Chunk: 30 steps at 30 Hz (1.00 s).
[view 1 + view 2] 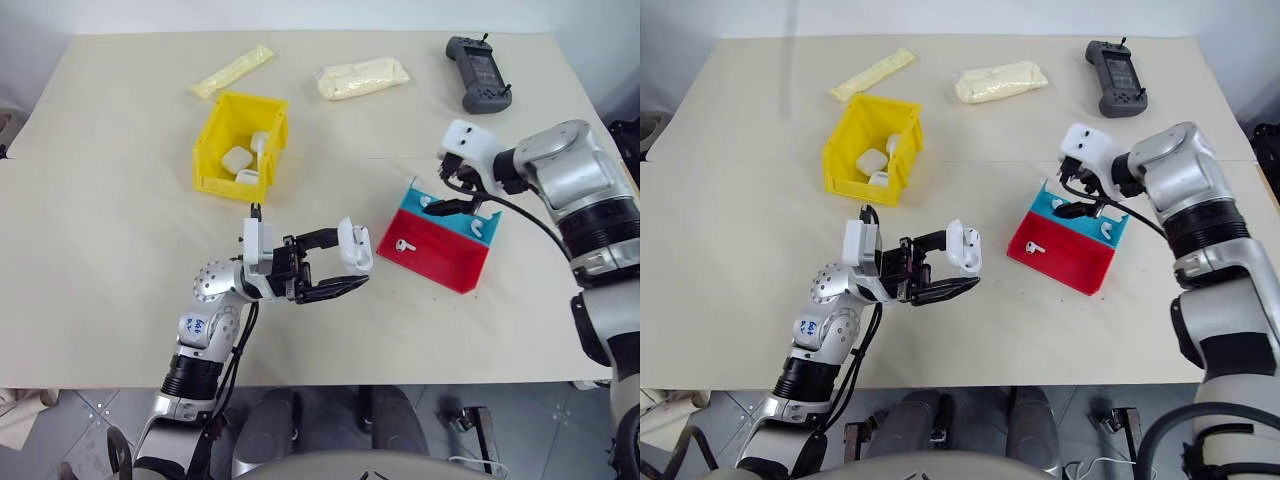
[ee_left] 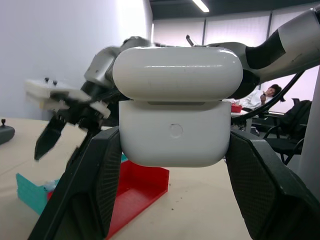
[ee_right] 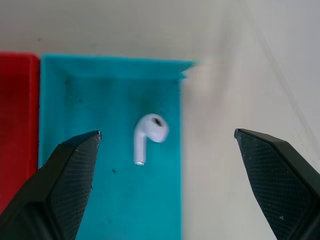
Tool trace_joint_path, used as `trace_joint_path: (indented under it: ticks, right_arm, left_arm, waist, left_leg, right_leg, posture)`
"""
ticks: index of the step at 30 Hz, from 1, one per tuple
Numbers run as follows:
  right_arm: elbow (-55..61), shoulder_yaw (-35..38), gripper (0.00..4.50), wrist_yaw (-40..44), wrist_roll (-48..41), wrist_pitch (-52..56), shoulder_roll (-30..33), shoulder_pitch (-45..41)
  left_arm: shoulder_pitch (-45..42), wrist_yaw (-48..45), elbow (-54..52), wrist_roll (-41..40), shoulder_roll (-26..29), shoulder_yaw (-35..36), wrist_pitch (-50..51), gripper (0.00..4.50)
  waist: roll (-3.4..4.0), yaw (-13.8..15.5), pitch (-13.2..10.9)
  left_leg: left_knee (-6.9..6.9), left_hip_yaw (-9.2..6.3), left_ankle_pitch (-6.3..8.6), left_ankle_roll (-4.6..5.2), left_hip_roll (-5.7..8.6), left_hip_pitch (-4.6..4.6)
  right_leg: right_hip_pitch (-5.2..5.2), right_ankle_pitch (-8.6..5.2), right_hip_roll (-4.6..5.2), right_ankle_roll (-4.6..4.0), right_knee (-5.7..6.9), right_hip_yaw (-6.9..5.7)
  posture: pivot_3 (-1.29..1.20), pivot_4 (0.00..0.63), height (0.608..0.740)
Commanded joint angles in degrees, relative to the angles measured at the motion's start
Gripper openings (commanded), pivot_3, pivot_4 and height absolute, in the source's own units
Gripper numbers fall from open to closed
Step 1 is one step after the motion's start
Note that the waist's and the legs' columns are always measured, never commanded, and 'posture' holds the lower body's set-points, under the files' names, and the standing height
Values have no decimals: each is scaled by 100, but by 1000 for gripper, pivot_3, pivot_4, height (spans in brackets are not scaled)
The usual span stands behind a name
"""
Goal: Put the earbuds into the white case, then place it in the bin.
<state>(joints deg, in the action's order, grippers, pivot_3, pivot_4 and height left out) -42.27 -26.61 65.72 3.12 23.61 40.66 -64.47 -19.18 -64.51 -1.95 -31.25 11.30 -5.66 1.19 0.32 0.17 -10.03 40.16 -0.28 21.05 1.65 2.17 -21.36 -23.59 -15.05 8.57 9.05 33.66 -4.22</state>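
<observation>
The white case (image 1: 355, 246) is held above the table's front middle, with my left gripper (image 1: 347, 264) shut on it. In the left wrist view the case (image 2: 175, 131) sits upright between the black fingers (image 2: 85, 190), its lid on top. My right gripper (image 1: 452, 205) hovers open over the blue end of the red and blue tray (image 1: 445, 262). One earbud (image 3: 150, 132) lies on the blue part, below the gap between the open fingers (image 3: 70, 175). Another earbud (image 1: 404, 243) lies on the red part. The yellow bin (image 1: 214, 128) stands at the back left, apart from both grippers.
Some white items (image 1: 238, 158) lie inside the bin. Two pale yellow packets (image 1: 232, 70) (image 1: 362, 77) and a black handheld controller (image 1: 478, 72) lie along the table's far edge. A person (image 2: 266, 95) sits far in the background of the left wrist view.
</observation>
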Motion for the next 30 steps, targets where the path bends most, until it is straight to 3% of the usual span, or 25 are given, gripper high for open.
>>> trace_joint_path:
  ticks: [1, 6, 9, 14, 27, 30]
  right_arm:
    - [-294, 115, 4475, 127, 235, -229, -87, -235]
    - [-799, 161, 4475, 115, 484, -440, -314, -377]
    - [-998, 188, 3868, 127, 578, -534, -424, -435]
    - [-1022, 198, 2270, 302, 714, -643, -498, -415]
    - [-1178, 302, 2270, 423, 961, -765, -599, -395]
    - [-1199, 316, 1669, 404, 985, -761, -649, -390]
  left_arm:
    - [13, 65, -262, -34, -10, -14, -44, 2772]
    - [-3, 92, -258, -36, 11, -10, -52, 2772]
    - [-10, 98, -276, -46, 15, -15, -38, 2772]
    - [-25, 90, -261, -55, 24, -13, -32, 2772]
    - [-13, 111, -346, -85, 85, 18, 34, 2772]
    - [9, 135, -377, -83, 93, 25, 35, 2772]
  waist:
    - [0, -26, 0]
    - [1, -61, 1]
    - [2, -60, 1]
    - [2, -60, 1]
    - [3, -58, 2]
    - [3, -66, 2]
  left_leg:
    - [0, 0, 0, -1, 0, 1]
    - [-3, 0, -1, -1, -2, 4]
    - [-3, -1, -1, -3, -6, 5]
    - [-2, -1, -1, -3, -5, 6]
    - [-2, -2, -1, -3, -6, 7]
    - [-2, -2, -1, -4, -6, 8]
  right_leg:
    - [0, 0, 0, 0, 1, 0]
    - [-1, 0, -1, 0, 1, 0]
    - [0, 0, -1, 0, 2, 0]
    - [0, 0, -1, 0, 3, 1]
    - [1, 0, 0, 0, 5, 1]
    - [2, 0, -1, -1, 6, 1]
  posture:
    - [0, 150, 740]
    - [0, 150, 740]
    - [0, 150, 740]
    - [0, 150, 740]
    - [0, 150, 740]
    - [0, 150, 740]
